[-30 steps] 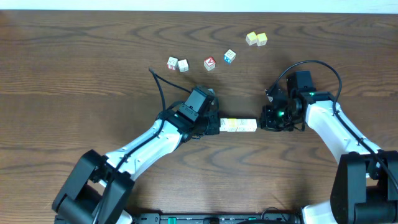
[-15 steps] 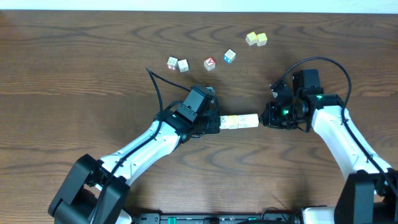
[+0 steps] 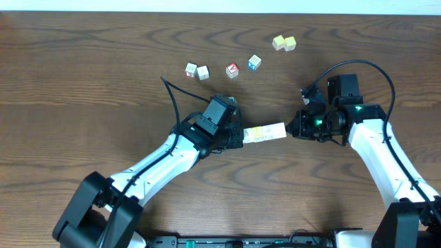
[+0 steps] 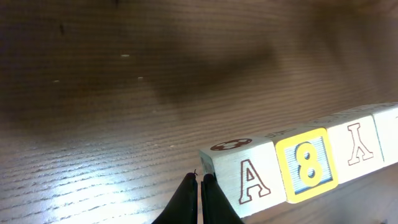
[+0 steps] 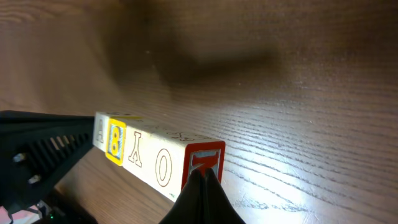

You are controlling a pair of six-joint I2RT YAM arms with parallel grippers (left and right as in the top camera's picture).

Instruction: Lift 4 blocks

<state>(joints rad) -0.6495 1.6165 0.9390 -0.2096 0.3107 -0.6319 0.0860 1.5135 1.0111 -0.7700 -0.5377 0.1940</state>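
While clenched left hand (image 4: 200, 179) and clenched right hand (image 5: 203, 175) press either end, 4 blocks (image 3: 265, 133) in row

Robotics lab: two arms (image 3: 165, 155) at wood-grain table (image 3: 83, 69).

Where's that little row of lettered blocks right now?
In the overhead view, the row of blocks is mid-table, pressed end to end between the left end effector and the right end effector.

Row of four small wooden cubes (image 3: 264, 133) spans from left jaws to right jaws; six loose wooden cubes (image 3: 232, 70) lie behind it.
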